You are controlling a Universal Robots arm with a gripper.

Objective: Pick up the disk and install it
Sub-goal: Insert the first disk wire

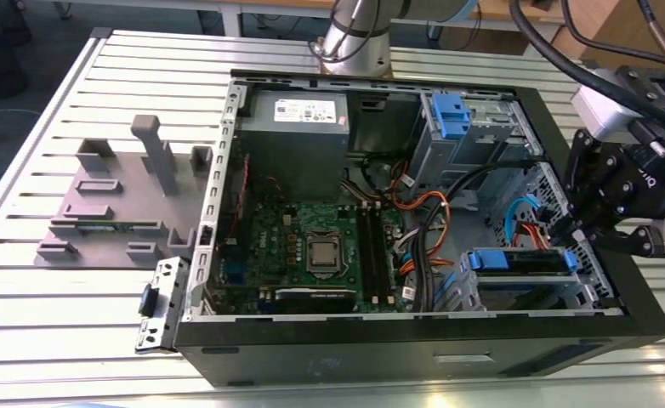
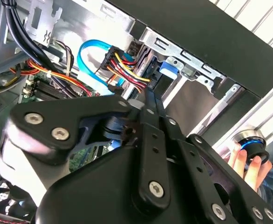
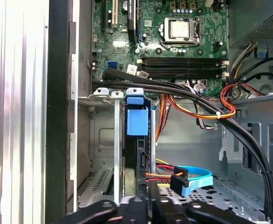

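The big slatted table is seen in the exterior view, and the open computer case is laid flat on it so that the inside can be reached from above. A grey block with slots is kept on the table beside the case, near the table's edge on the exterior view's left.

Inside the case, the green board is spread over the floor. A grey metal box with a white sticker is fixed in a far corner of the case.

The disk is stood on its edge in the metal bay by the black wall of the case, with its blue bracket on show, so it looks to be slid into its slot already.

The gripper is held just above that bay, at the case wall on the exterior view's right. In the first wrist view its fingers are drawn close together, with nothing held between them.

Black cables and coloured wires are strung across near the bay and crowd the way in.

A person's hand is rested on a round knob outside the case.
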